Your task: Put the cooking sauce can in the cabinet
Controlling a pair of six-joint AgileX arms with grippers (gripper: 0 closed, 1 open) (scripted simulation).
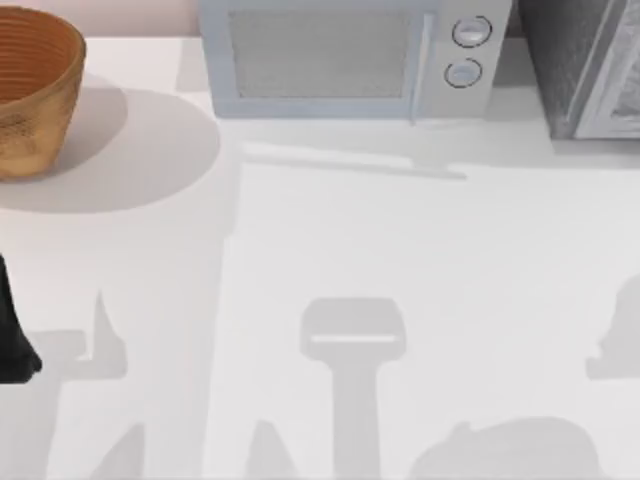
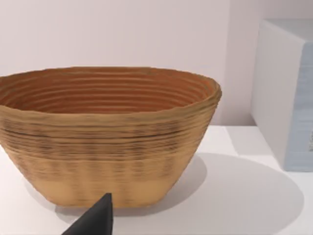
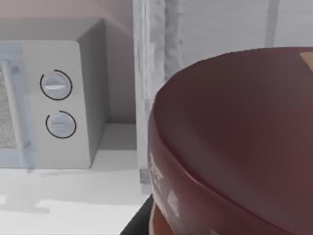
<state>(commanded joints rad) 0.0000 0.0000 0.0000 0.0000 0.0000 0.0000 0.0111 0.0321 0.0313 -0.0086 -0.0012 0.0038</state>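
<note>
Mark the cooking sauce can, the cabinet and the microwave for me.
cooking sauce can [image 3: 234,127]: right wrist view, on its dark maroon top.
cabinet [image 1: 560,60]: top view, on its grey speckled side.
microwave [image 1: 320,55]: top view, on its door window.

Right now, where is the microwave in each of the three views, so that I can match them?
Top view: the microwave stands at the back, middle, between the basket and the cabinet.
Left wrist view: the pale box beside the basket.
Right wrist view: it stands beyond the cooking sauce can, next to the cabinet.
Shared landmark: its two round dials; the basket links the left wrist view.
</note>
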